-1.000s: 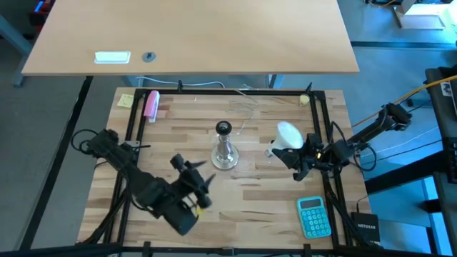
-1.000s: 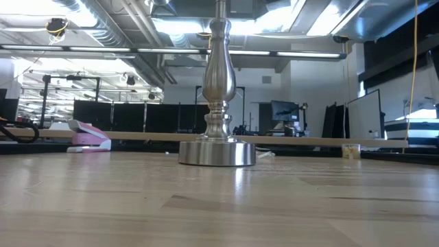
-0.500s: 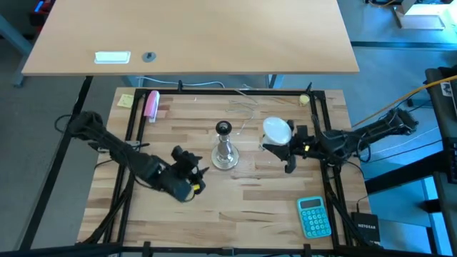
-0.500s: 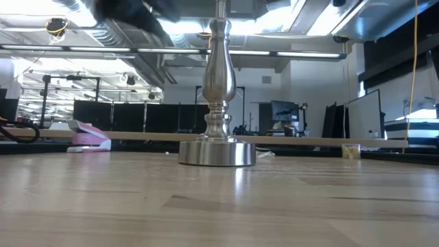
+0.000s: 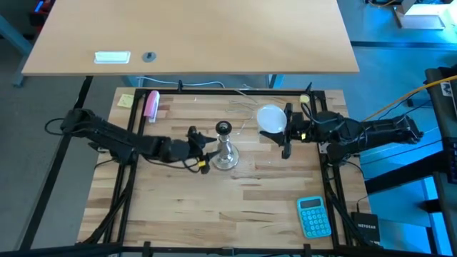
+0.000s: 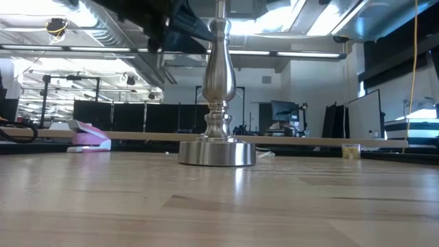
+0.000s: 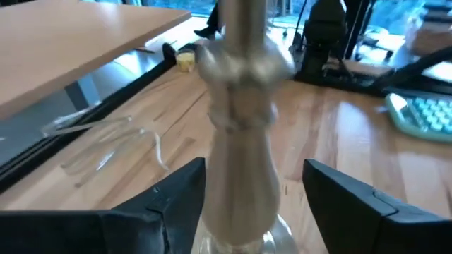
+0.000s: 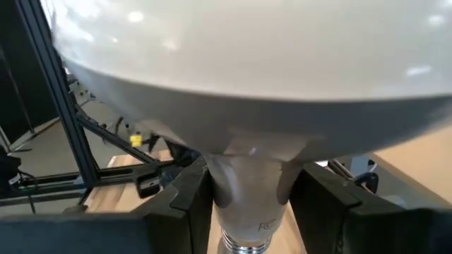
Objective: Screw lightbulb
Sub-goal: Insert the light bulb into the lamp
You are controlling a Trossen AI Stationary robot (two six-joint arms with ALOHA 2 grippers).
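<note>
The silver lamp stand (image 5: 226,151) with its black socket top (image 5: 224,128) stands on its round base at the table's middle. It also shows in the low view (image 6: 217,89). My left gripper (image 5: 206,151) is open just left of it. In the left wrist view its fingers (image 7: 176,204) stand on either side of the stand's stem (image 7: 244,141); I see no touch. My right gripper (image 5: 283,131) is shut on the white lightbulb (image 5: 271,118), right of the stand and clear of the table. My right gripper pinches the bulb's narrow neck (image 8: 247,183) between its two fingers (image 8: 180,204), just below the globe and above the silvery screw base (image 8: 244,243). The fingers come level from the table's right side. The bulb is lifted clear, globe up and base down.
A blue calculator (image 5: 314,216) lies at the near right. A pink object (image 5: 151,103) and a yellow note (image 5: 126,100) lie at the far left. A clear loose wrapper (image 5: 243,107) lies behind the stand. Black frame rails (image 5: 325,143) run along the table's sides.
My left gripper has swung from the near left of the table up to the lamp stand, fingers now either side of its stem. My right gripper has carried the bulb toward the far edge and left, toward the stand; the bulb has turned globe up.
</note>
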